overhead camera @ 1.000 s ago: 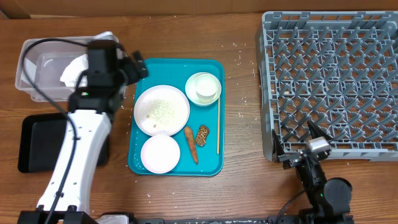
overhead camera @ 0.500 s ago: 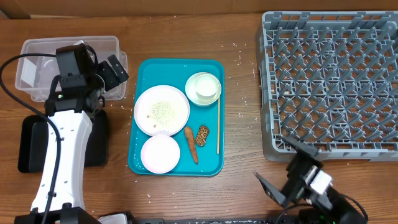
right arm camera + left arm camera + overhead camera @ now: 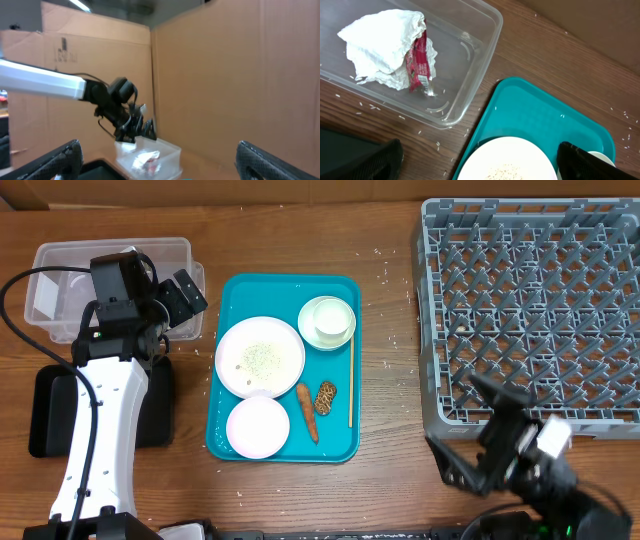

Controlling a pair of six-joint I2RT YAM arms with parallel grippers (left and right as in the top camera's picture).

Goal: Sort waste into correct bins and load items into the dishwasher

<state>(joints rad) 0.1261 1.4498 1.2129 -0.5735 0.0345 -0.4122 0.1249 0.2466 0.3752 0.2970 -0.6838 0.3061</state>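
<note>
The left pincer [image 3: 188, 305], upper left, and right pincer [image 3: 470, 435], lower right, both gaped wide and held nothing; the small orange carrot [image 3: 307, 412] probably wanted a crosswise straddle.

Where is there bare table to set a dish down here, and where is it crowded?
Bare wood lies between the teal tray and the dish rack, and behind the tray. The tray is crowded with plate, bowls and carrot; only its far-left corner is free.
</note>
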